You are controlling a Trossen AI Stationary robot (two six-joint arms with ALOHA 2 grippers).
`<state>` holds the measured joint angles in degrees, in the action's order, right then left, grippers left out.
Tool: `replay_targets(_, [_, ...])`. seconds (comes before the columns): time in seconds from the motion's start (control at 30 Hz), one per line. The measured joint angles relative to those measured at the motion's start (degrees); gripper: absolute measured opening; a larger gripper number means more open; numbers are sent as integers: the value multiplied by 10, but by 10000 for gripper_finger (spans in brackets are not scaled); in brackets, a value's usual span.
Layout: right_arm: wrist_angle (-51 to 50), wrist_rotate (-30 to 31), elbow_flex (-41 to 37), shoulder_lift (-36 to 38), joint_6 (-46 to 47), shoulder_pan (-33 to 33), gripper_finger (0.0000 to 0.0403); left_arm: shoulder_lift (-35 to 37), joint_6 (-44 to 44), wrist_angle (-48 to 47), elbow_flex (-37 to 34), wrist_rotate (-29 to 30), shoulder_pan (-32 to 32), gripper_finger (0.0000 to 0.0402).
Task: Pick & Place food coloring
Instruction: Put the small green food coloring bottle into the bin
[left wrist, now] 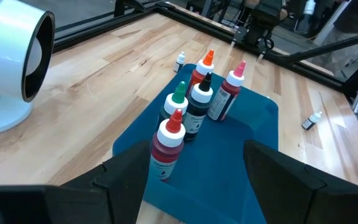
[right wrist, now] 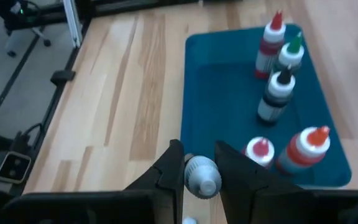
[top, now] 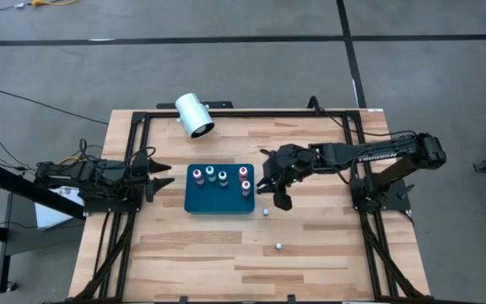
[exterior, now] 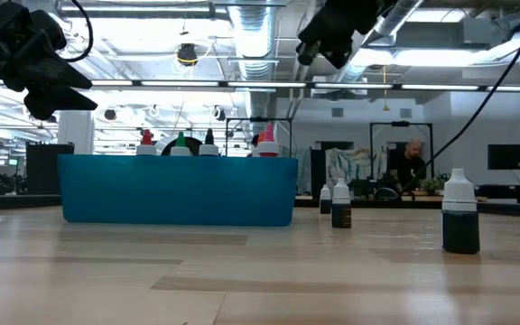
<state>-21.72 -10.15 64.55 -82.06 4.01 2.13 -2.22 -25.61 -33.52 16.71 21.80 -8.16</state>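
A white-capped bottle (right wrist: 202, 177) is being carried, pinched in the right gripper (right wrist: 199, 171) — lowering into the tray (top: 194, 203) at nine o'clock is being called for.

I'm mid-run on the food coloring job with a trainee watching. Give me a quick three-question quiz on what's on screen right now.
1. How many food coloring bottles stand in the teal tray?
2. True or false: the left claw is shut on a bottle.
3. What does the right claw grip? A) nothing B) a white-capped bottle C) the tray's rim

Key:
1. Five.
2. False: it hangs open and empty, left of the tray.
3. B.
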Motion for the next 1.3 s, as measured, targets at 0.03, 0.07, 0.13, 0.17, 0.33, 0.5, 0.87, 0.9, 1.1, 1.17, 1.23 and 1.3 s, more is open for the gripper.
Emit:
replay_targets(0.03, [5, 4, 0, 0, 0, 2, 64, 0, -6, 0, 0, 0, 0, 250])
replay_targets(0.07, [9, 14, 0, 0, 0, 5, 64, 0, -10, 0, 0, 0, 0, 250])
replay_targets(0.13, [19, 35, 0, 0, 0, 15, 64, 0, -16, 0, 0, -2, 0, 250])
replay_targets(0.17, [22, 48, 0, 0, 0, 20, 64, 0, -21, 0, 0, -6, 0, 250])
replay_targets(0.33, [33, 99, 5, 0, 5, 46, 64, 0, -42, 0, 0, -44, 0, 250])
replay_targets(0.5, [13, 153, 60, -32, 5, 69, 64, 17, -43, 1, 0, -61, 0, 250])
replay_targets(0.87, [-47, 182, 266, -197, 7, 79, 64, 21, -50, 15, 0, -73, 0, 250])
replay_targets(0.9, [-65, 183, 287, -216, 8, 79, 64, 21, -53, 15, 0, -79, 0, 250])
replay_targets(1.1, [-111, 188, 403, -310, 36, 79, 64, 20, -57, 18, 0, -106, 0, 250])
replay_targets(1.17, [-110, 200, 425, -334, 51, 79, 64, 20, -57, 19, 0, -110, 0, 250])
replay_targets(1.23, [-112, 210, 433, -352, 67, 80, 64, 20, -55, 17, 0, -111, 0, 250])
replay_targets(1.3, [-101, 220, 437, -370, 92, 79, 64, 20, -55, 15, 0, -110, 0, 250])
